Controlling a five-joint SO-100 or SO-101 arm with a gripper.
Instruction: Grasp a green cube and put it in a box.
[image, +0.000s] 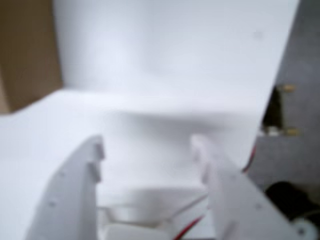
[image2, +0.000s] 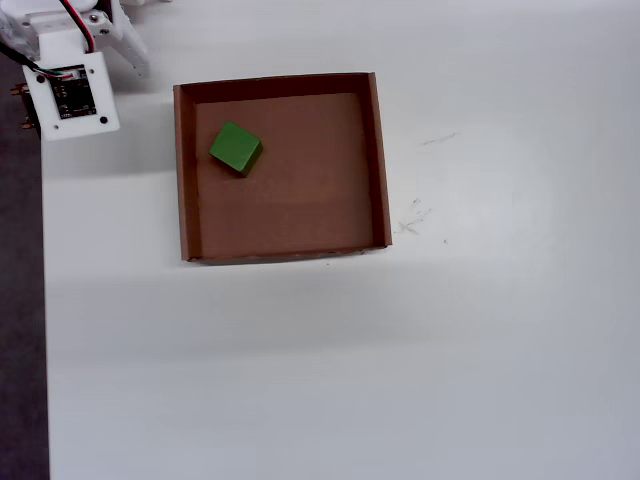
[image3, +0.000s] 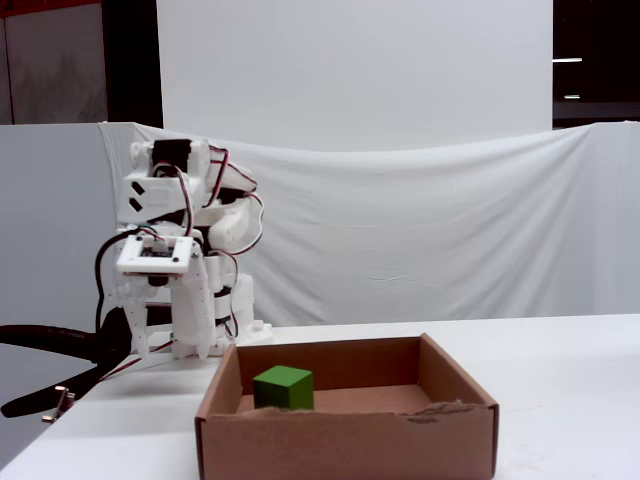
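green cube (image2: 236, 147) rests inside box (image2: 379, 160); tool (image: 149, 150) open.

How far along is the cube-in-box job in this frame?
It looks done: the green cube lies on the floor of the box, near its upper-left corner in the overhead view. Nothing is in hand; the gripper is open and empty in the wrist view, beside the box. Nothing visible remains.
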